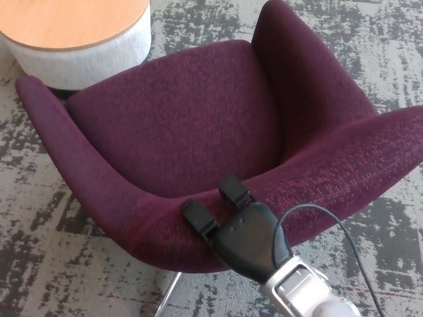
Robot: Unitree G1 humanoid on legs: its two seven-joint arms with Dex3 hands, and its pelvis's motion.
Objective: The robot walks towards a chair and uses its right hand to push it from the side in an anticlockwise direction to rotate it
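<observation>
A dark purple upholstered chair (178, 125) fills the middle of the head view, its curved back rim nearest to me and its seat facing away. My right hand (238, 228) comes up from the bottom right and rests against that rim, two fingers (198, 218) spread apart and hooked over the edge. Nothing is held in the hand. A black cable (334, 224) loops from the wrist. The left hand does not show.
A round low table (73, 33) with a wooden top and a pale grey fabric side stands at the top left, close to the chair's left arm. Grey patterned carpet (39, 264) lies all around. A metal chair leg (168, 294) shows below the rim.
</observation>
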